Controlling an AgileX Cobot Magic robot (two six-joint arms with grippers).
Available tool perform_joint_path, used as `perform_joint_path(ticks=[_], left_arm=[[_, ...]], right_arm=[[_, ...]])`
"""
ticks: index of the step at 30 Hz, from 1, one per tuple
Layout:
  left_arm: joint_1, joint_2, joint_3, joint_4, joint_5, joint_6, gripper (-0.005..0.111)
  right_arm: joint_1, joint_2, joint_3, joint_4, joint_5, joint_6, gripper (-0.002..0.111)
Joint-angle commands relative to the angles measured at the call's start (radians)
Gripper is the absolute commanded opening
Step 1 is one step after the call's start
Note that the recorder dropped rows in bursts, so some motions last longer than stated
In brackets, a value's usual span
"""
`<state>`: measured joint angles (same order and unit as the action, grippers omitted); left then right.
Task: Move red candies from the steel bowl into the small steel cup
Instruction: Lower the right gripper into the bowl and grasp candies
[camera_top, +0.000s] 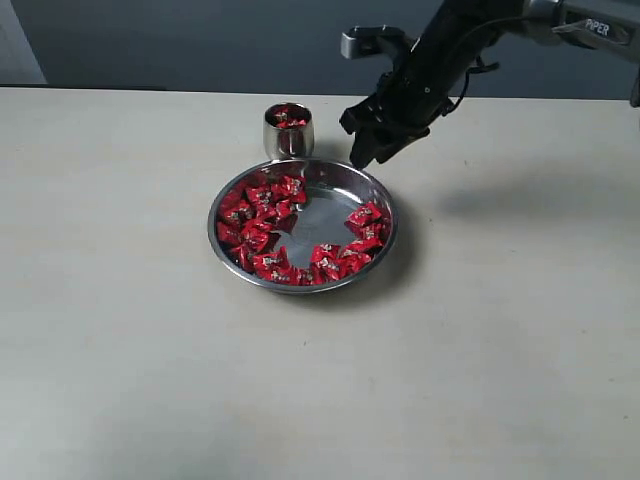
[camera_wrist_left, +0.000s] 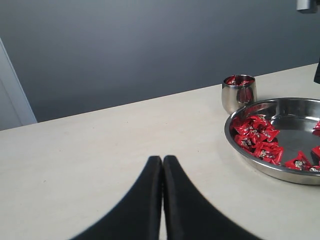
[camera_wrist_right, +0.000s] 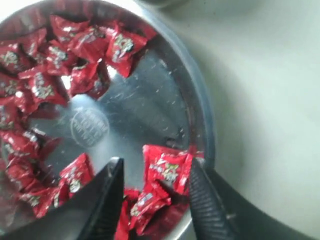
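Observation:
The steel bowl (camera_top: 322, 222) sits mid-table with red candies (camera_top: 262, 215) heaped along its left and front sides. Just behind it stands the small steel cup (camera_top: 288, 138), with red candies (camera_top: 289, 116) inside. My right gripper (camera_top: 372, 155) hangs open over the bowl's far right rim. In the right wrist view its open fingers (camera_wrist_right: 156, 164) straddle a red candy (camera_wrist_right: 167, 169) lying in the bowl (camera_wrist_right: 135, 105) near the rim; nothing is gripped. My left gripper (camera_wrist_left: 162, 161) is shut and empty, well above bare table left of the bowl (camera_wrist_left: 260, 167) and cup (camera_wrist_left: 239, 96).
The pale table (camera_top: 130, 330) stretches around the bowl on all sides. A dark grey wall (camera_top: 200, 40) runs behind its far edge. The right arm (camera_top: 450, 50) reaches in from the upper right.

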<state>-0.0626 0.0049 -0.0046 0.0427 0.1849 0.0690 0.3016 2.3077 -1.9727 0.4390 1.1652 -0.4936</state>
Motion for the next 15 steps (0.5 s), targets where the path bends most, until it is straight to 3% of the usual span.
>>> perform_joint_path(ticks=[1, 15], left_arm=[[0.001, -0.005, 0.005, 0.000, -0.005, -0.002, 0.002], [0.001, -0.005, 0.005, 0.000, -0.005, -0.002, 0.002]], right_arm=[[0.031, 0.025, 0.002, 0.006, 0.056, -0.003, 0.042], [0.090, 0.060, 0.004, -0.210, 0.056, 0.000, 0.042]])
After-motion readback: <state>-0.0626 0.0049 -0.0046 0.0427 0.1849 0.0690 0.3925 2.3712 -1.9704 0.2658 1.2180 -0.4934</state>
